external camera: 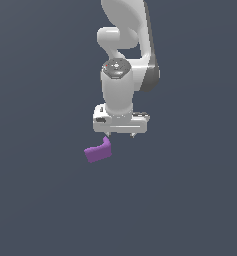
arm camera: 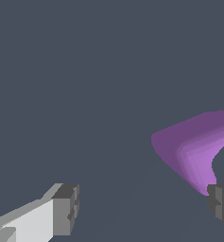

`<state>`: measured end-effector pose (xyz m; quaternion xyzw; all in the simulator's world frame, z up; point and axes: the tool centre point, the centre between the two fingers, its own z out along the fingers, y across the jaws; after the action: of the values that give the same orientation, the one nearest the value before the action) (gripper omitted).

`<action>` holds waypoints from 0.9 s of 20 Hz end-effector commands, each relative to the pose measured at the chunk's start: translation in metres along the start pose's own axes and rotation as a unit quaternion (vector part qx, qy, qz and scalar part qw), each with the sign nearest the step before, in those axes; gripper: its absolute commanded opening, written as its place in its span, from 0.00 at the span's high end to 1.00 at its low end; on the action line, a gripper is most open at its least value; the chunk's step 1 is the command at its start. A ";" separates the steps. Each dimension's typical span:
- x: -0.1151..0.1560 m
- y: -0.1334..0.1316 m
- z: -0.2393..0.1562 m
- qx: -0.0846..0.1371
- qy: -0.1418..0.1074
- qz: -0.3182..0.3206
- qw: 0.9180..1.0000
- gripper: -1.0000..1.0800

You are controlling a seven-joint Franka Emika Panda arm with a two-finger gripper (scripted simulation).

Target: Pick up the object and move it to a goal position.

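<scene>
Your purple L-shaped block lies on the dark grey floor, just below the gripper and off toward the exterior view's left of it. Its long axis runs roughly across that view, tilted a little: the flat base stretches away to the exterior view's left, and the raised end stands at the end nearest the gripper, pointing up. That raised end sits just under the gripper's finger on that side; you cannot tell from this view whether they touch.

In the wrist view the block shows only in part, cut off by the picture's edge, with a curved inner corner between base and raised end. It lies beside one dark fingertip, not between the two. The other fingertip is well apart from it, with bare floor between them.

The gripper's fingers stand wide apart and hold nothing. The white hand hangs straight down from the Panda arm, which rises to the top of the exterior view.
</scene>
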<state>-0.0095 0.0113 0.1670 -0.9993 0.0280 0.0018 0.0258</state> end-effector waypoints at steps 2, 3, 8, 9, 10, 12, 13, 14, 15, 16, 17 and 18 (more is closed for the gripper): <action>0.000 0.000 0.000 0.000 0.000 0.000 1.000 0.38; 0.000 -0.001 -0.001 0.000 0.000 -0.002 1.000 0.38; -0.002 -0.006 -0.004 0.001 0.000 -0.016 1.000 0.38; -0.002 -0.006 -0.004 0.001 0.000 -0.016 1.000 0.38; -0.002 -0.006 -0.004 0.001 0.000 -0.016 1.000 0.38; -0.001 -0.005 -0.004 0.001 0.000 -0.011 1.000 0.38; -0.001 -0.004 -0.003 0.001 0.000 -0.008 1.000 0.38; 0.000 -0.003 -0.003 0.002 0.000 -0.003 1.000 0.38; 0.001 -0.001 -0.003 0.002 0.000 0.003 1.000 0.38; 0.002 0.001 -0.002 0.003 0.000 0.010 1.000 0.38; 0.003 0.003 -0.002 0.004 0.000 0.018 1.000 0.38; 0.004 0.006 -0.001 0.004 0.000 0.026 1.000 0.38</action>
<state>-0.0072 0.0090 0.1688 -0.9987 0.0428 0.0017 0.0292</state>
